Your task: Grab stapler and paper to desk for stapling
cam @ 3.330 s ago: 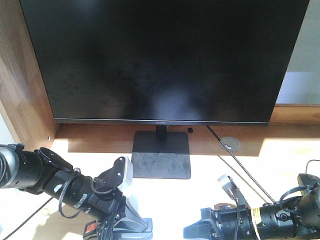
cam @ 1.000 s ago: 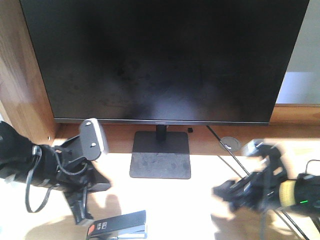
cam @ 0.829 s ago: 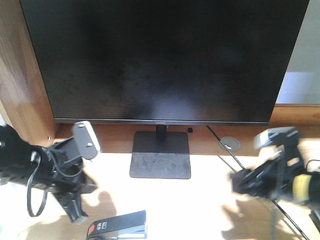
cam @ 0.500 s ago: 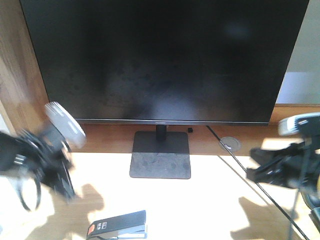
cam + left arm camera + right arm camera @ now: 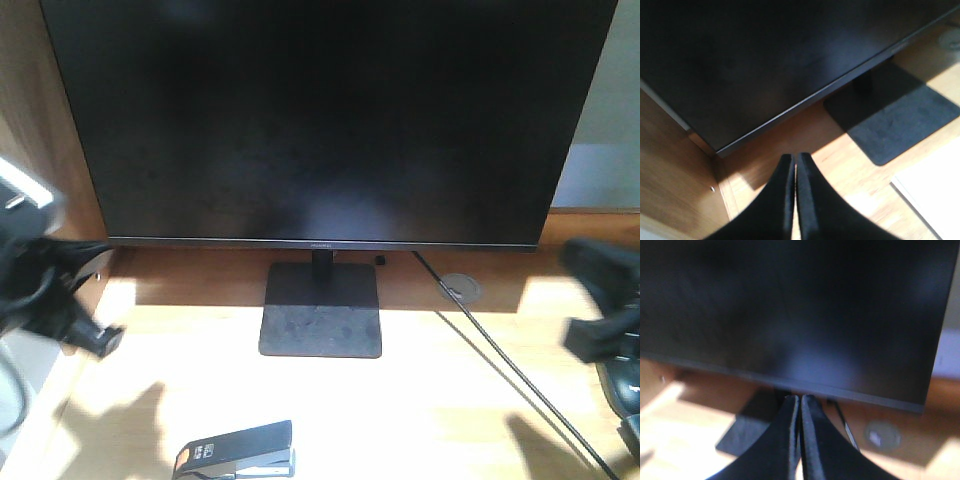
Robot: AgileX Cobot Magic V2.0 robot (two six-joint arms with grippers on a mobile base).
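Note:
The black stapler (image 5: 240,448) with its orange patch lies flat on the light wooden desk (image 5: 440,400) near the front edge, with nothing holding it. A white sheet, the paper (image 5: 935,200), lies on the desk at the lower right of the left wrist view. My left gripper (image 5: 794,159) is shut and empty, raised near the left side panel and blurred at the left edge of the front view (image 5: 85,335). My right gripper (image 5: 800,399) is also shut and empty, pointing at the monitor's lower edge and blurred at the far right (image 5: 590,335).
A large black monitor (image 5: 320,120) on a square stand (image 5: 320,312) fills the back of the desk. A cable (image 5: 500,355) runs diagonally from it to the front right, past a round grommet (image 5: 462,287). The raised wooden side panel (image 5: 40,150) bounds the left.
Both arms have lifted from the desk's front and swung outward, left arm leftward and right arm rightward. The stapler, already lying free about a second ago, has stayed in place.

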